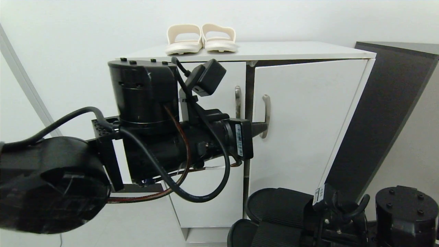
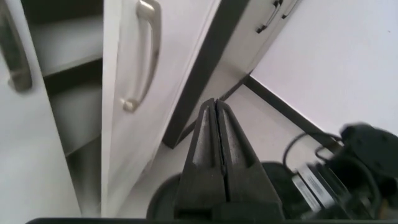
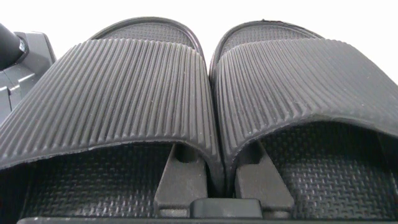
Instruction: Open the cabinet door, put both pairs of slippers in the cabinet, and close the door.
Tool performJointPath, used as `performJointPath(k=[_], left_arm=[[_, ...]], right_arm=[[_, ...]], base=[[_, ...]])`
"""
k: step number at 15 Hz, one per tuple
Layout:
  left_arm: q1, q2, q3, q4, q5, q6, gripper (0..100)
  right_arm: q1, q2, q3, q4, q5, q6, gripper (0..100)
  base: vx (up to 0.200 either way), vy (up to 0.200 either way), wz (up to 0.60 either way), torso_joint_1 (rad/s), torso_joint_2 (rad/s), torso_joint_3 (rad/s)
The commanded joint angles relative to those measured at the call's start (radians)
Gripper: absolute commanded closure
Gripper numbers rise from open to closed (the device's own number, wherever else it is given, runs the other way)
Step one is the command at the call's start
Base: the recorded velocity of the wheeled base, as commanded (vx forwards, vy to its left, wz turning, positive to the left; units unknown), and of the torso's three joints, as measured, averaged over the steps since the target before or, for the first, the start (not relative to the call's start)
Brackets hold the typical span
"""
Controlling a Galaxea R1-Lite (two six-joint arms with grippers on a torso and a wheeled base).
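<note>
**A:** What's nearest us?

**B:** The black slippers (image 1: 274, 209), low in front of the cabinet (image 1: 274, 51). The right gripper (image 3: 221, 177) has one finger under each strap and pinches the pair's inner walls together.

**A:** And the other arm?

**B:** The left gripper (image 2: 216, 124) is up at door height, its fingers pressed tight together on nothing. It points toward the lower end of the handle (image 1: 265, 116) on the right door (image 1: 305, 120). From its wrist camera the handle sits off to one side of the tips, not between them.

**A:** How does the handle run?

**B:** Upright, so the fingers lie across its long axis. That door stands ajar, with shelves (image 2: 68, 50) showing inside. I'd say the left arm is the one placed to swing it wider, since it's much the nearer.

**A:** Any writing?

**B:** A white label (image 1: 239, 139) on the left wrist, but the print is too small to read.

**A:** And at the back?

**B:** The cream slippers (image 1: 201, 38), side by side on the cabinet's top.
</note>
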Motion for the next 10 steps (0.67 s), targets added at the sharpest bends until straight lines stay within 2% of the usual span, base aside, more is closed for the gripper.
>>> performJointPath(k=[1,3,7,10], left_arm=[[0.006,-0.053,0.030,0.000,-0.002,-0.002,100],[0.058,-0.036,0.012,-0.002,-0.014,-0.007,100],[0.150,0.066,-0.071,-0.046,-0.114,-0.019,100],[0.177,0.131,-0.118,-0.052,-0.116,-0.024,100]], right_arm=[[0.006,-0.002,0.000,-0.002,0.000,0.000,100],[0.013,-0.002,0.000,-0.002,0.000,0.000,100],[0.044,-0.025,0.000,-0.004,0.000,0.001,100],[0.050,-0.023,0.002,-0.002,0.002,0.001,100]], base=[[0.000,0.000,0.00,0.000,0.00,0.000],[0.000,0.000,0.00,0.000,0.00,0.000],[0.000,0.000,0.00,0.000,0.00,0.000],[0.000,0.000,0.00,0.000,0.00,0.000]])
